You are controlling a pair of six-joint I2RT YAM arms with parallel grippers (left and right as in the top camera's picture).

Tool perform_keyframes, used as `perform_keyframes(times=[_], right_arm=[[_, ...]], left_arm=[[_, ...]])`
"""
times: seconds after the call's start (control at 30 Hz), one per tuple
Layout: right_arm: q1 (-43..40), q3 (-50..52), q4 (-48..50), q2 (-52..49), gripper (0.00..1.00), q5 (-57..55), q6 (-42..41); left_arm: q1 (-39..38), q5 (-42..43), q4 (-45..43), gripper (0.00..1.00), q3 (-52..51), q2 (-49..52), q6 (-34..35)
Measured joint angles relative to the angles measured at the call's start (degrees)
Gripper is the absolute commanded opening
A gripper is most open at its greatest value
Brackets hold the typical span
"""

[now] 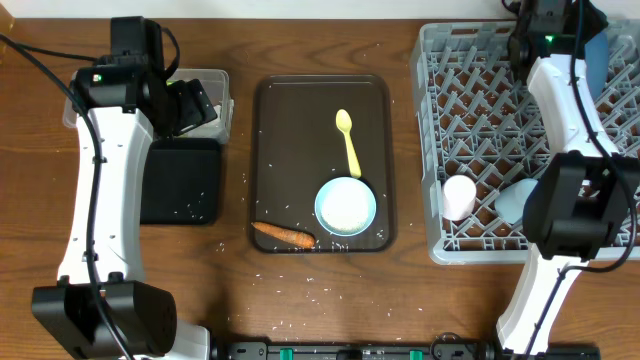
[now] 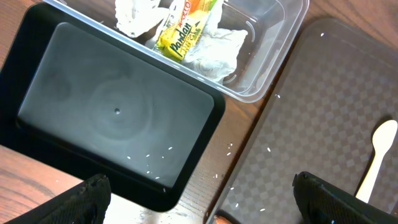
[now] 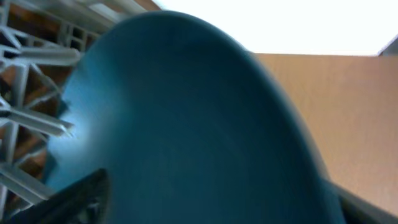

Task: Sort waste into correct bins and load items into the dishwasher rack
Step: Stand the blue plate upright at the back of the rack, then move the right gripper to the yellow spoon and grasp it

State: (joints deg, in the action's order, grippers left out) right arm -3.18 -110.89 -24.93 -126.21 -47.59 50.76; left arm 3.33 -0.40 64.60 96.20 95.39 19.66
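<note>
Colours in front of you
Your plate (image 3: 186, 124) is deep teal-blue and the rack (image 1: 480, 90) grey; spoon (image 1: 348, 140) yellow, carrot (image 1: 285, 235) orange, wrapper (image 2: 183, 31) yellow-green, serving tray (image 2: 323, 93) brown, faintly chequered.

dark blue plate (image 3: 186, 124) blurred, cropped at edges.

Bare wooden surface (image 1: 330, 40) lies free along the top of the overhead frame and in the narrow strip between the dark brown serving tray (image 1: 290, 140) and the large grey pegged plastic rack (image 1: 470, 110). The tray's upper left is open; a yellow plastic spoon (image 1: 347, 138), a pale blue bowl (image 1: 346, 206) and an orange carrot (image 1: 283, 235) lie along its right side and bottom. At upper right, the right arm (image 1: 560, 100) and a dark blue plate (image 3: 186, 124) block the rack's edge.
</note>
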Motion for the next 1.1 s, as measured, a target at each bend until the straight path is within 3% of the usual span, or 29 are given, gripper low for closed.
perform_keyframes(times=[0.4, 0.67, 0.8, 0.97, 1.1], right_arm=[[0.7, 0.1, -0.3, 2.7, 0.99, 6.7, -9.1], [6.1, 0.4, -5.4, 14.6, 0.99, 19.1, -20.9], [9.1, 0.3, -13.6, 20.4, 0.99, 33.9, -28.7], [12.2, 0.3, -13.9, 21.1, 0.93, 59.2, -37.6], [18.1, 0.3, -12.9, 16.4, 0.88, 66.4, -45.2]], left_arm=[[0.0, 0.0, 0.0, 0.96, 0.0, 0.0, 0.0], [0.0, 0.0, 0.0, 0.96, 0.0, 0.0, 0.0], [0.0, 0.0, 0.0, 0.96, 0.0, 0.0, 0.0], [0.0, 0.0, 0.0, 0.96, 0.0, 0.0, 0.0], [0.0, 0.0, 0.0, 0.96, 0.0, 0.0, 0.0]])
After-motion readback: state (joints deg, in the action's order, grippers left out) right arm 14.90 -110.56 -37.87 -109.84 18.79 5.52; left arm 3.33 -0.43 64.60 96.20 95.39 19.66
